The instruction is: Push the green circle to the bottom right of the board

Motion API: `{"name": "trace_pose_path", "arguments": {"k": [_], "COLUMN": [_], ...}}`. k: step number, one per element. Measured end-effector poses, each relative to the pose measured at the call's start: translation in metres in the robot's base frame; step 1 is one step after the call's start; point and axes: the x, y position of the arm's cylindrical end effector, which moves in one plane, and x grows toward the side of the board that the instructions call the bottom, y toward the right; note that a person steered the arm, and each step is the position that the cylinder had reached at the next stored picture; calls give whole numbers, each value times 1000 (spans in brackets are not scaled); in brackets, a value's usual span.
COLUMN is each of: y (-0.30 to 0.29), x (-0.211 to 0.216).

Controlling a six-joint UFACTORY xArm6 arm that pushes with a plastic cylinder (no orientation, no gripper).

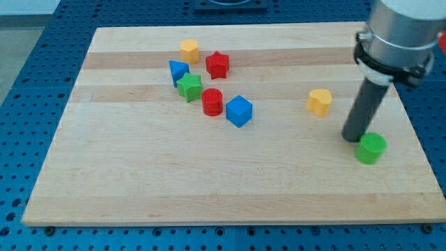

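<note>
A: What's the layout?

B: A wooden board (pixel 230 188) fills the view. A cluster sits at the upper left: yellow hexagon (pixel 189 51), red star (pixel 217 65), blue triangle (pixel 178 72), green star (pixel 189 88), red cylinder (pixel 212 102), blue cube (pixel 238 111). A second yellow block (pixel 319 102) stands alone further right.

A: And the green circle (pixel 371 148)?

B: Far right, lower half, near the edge. My tip (pixel 351 137) is just beside its upper left, seemingly touching.

A: Pincer state?

B: No pincer here, only a rod, so nothing to tell.

A: Which step?

B: Mid-push, I judge. Next calls for driving down and slightly right, staying behind the circle so it doesn't slip off the board.
</note>
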Motion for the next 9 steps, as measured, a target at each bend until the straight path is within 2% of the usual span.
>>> {"name": "trace_pose_path", "arguments": {"k": [1,2,3,4,6,8,9], "y": [5,5,15,42,42,38,38], "x": [13,8,-15,-3,16,55,26]}}
